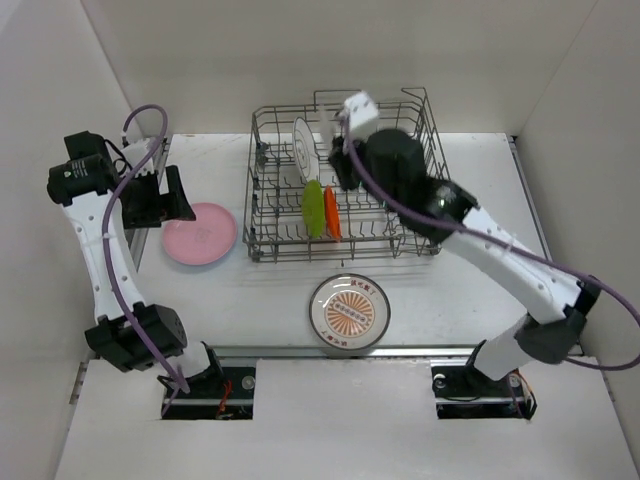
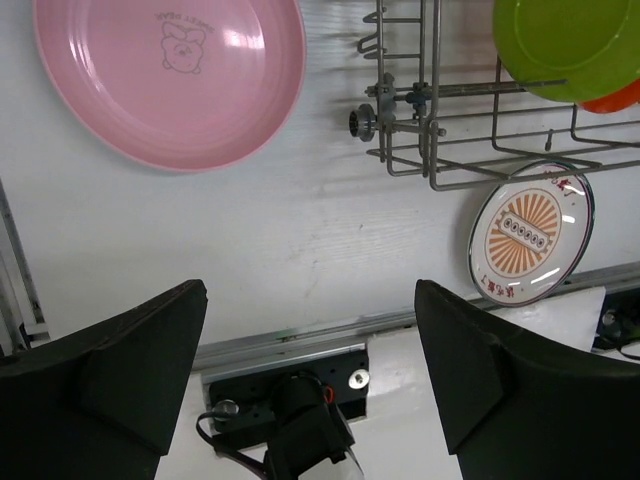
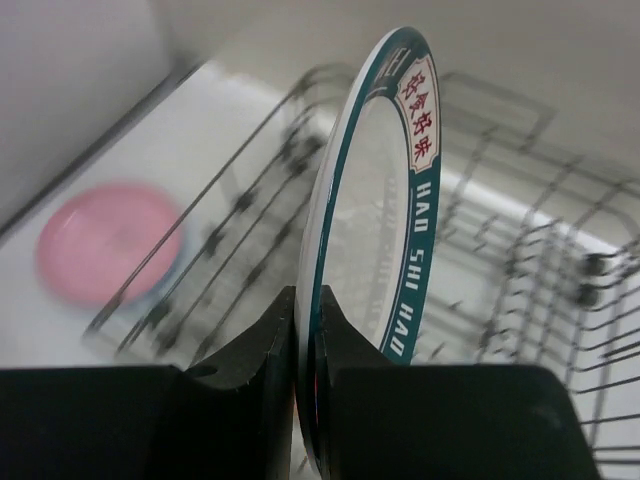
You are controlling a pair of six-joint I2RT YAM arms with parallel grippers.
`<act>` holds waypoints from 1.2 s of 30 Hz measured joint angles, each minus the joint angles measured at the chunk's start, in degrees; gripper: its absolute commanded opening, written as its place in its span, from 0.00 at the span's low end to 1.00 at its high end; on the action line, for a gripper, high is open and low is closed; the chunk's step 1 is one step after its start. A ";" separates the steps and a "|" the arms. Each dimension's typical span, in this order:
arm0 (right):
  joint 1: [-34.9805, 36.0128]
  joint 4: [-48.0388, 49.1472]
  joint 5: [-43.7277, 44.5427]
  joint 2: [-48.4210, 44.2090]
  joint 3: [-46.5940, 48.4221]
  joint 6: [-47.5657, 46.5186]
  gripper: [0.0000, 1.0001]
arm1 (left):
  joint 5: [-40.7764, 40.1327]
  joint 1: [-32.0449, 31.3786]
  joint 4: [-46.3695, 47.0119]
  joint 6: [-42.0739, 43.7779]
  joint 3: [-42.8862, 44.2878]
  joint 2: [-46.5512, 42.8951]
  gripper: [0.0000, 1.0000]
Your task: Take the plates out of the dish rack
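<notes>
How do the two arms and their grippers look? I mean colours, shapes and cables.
Both arms have white links with black joint housings: the left arm, the right arm. A purple cable runs along each. The left gripper and the right gripper have matte black, wedge-shaped fingers.

A pink plate (image 2: 170,75) is seen lying flat on the white table (image 2: 250,230), upper left. A lime green plate (image 2: 570,45) and an orange plate (image 2: 618,97) behind it are held in the dish rack (image 2: 430,130), upper right. A sunburst-printed plate (image 2: 530,235) is laid just beside the rack. The left gripper (image 2: 310,300) is spread wide, empty.
</notes>
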 measured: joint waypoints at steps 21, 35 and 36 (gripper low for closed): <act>38.53 -38.05 13.70 4.33 -23.91 27.21 0.04 | -1.46 0.00 -0.61 1.73 -6.73 -14.03 0.86; 37.97 -40.13 25.79 22.38 -19.30 34.91 0.81 | -2.62 0.00 -0.63 3.32 -6.71 -14.60 0.87; 37.99 -40.68 25.86 22.40 -18.82 35.06 0.85 | -2.75 -0.02 -0.63 3.48 -6.71 -14.60 0.87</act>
